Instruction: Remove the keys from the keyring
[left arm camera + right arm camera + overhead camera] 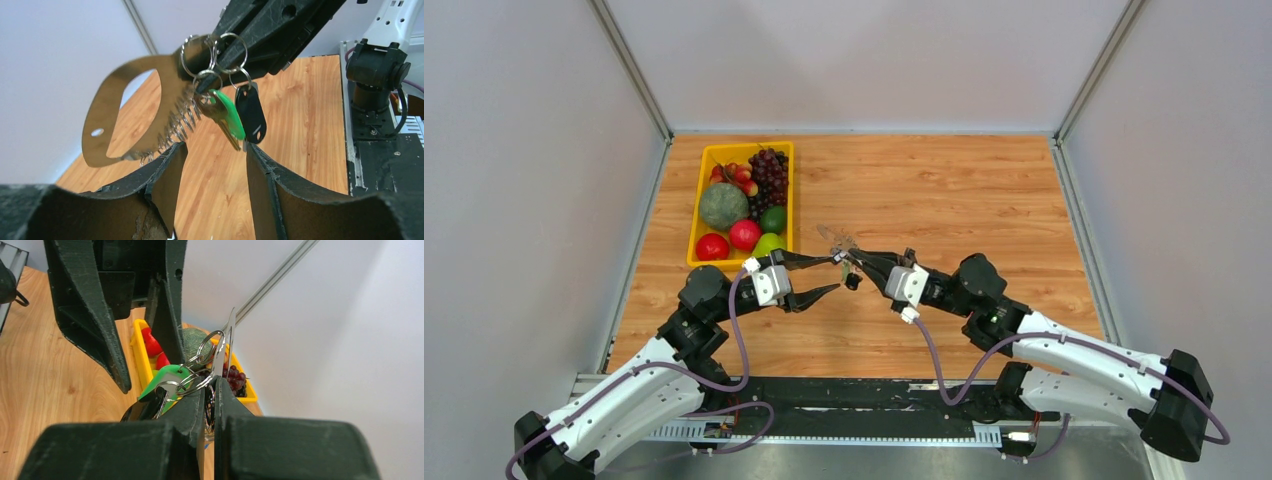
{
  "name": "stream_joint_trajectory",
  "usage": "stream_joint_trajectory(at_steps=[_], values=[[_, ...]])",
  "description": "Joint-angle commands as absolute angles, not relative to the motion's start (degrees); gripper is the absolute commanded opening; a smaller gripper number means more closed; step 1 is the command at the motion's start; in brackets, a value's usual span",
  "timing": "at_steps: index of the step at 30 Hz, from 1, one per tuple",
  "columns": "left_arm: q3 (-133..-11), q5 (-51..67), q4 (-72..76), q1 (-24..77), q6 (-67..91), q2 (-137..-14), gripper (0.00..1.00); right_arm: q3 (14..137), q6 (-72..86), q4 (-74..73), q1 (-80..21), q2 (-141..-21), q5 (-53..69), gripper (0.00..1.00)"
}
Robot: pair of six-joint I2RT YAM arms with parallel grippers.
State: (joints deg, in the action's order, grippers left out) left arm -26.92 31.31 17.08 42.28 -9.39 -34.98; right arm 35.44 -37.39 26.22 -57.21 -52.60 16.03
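Keyring point(102, 112) and keys point(220, 112) hang in the air between the two arms, above the middle of the wooden table point(954, 190). The right gripper point(209, 390) has its fingers pressed tight together on the keyring's end, where several small split rings point(220, 52) gather. Whether the pads bite the flat plate itself or only the rings is hard to tell from the wrist views.

From that pinch the keyring juts out sideways. It is a flat silvery loop with a coil of wire point(182, 122) along one edge.

The keys dangle below the rings: a brass-coloured key with a green tag point(231, 115) and, just beside it, a dark tag point(251, 115).

The left gripper point(215, 165) stands with its jaws apart and holds nothing. The keys' lower tips hang just above the gap between its fingers, apparently touching neither one.

On the left arm's side, toward the far edge of the table, sits a yellow basket point(707, 152) of fruit point(724, 205), clear of both grippers.
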Motion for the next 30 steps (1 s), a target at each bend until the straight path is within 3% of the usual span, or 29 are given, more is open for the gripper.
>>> stream_joint_trajectory(at_steps=[1,10,12,17,21,24,30], values=[[-27.1,32.5,19.8,42.4,-9.1,-35.1,0.57,35.9,-37.1,30.7,-58.9,-53.7,16.9,0.00],[-27.2,32.7,19.5,42.4,-9.5,-35.3,0.55,36.4,-37.7,31.1,-61.1,-56.3,15.6,0.00],[-27.3,32.5,18.9,42.4,-9.9,-35.2,0.50,36.5,-37.7,31.1,-61.3,-56.4,15.6,0.00],[-27.5,30.9,18.1,42.4,-10.6,-35.3,0.25,36.2,-38.0,30.9,-61.7,-56.3,15.1,0.00],[-27.5,29.8,17.6,42.4,-11.1,-35.5,0.17,35.9,-37.8,30.9,-61.7,-55.5,14.7,0.00],[-28.2,25.3,15.2,42.4,-12.4,-36.1,0.02,35.3,-37.4,30.8,-61.7,-54.8,13.3,0.00],[-28.2,24.3,14.6,42.4,-12.6,-36.1,0.00,31.7,-35.6,29.2,-61.7,-53.2,7.0,0.02]])
